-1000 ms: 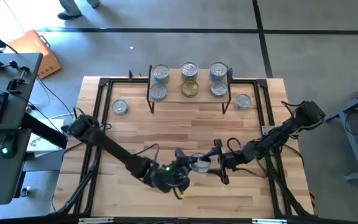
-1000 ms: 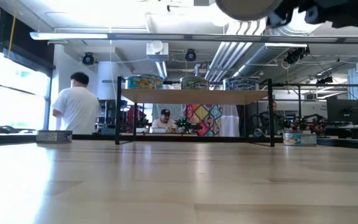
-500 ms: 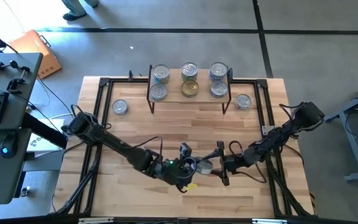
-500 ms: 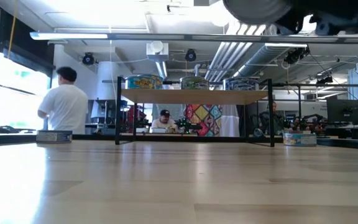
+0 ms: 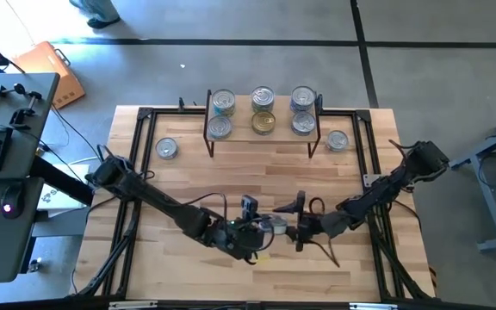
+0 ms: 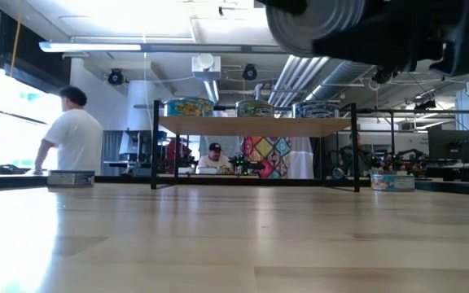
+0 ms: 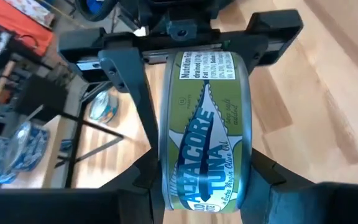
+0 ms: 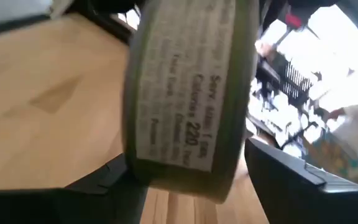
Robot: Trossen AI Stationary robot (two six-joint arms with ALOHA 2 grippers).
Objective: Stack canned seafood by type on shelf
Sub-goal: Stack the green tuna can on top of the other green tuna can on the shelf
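The left tool grips one albacore tuna can [image 7: 205,127] above the tabletop's near middle: left tool closed on it, right tool part open, so the left alone bears it for now.

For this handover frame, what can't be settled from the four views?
- Held tin: the lid colour is hidden; both wrist views show only its side label, and in the high view the left gripper and right gripper crowd it.
- Shelf tins: the labels are too small in the high view and edge-on in the low view.
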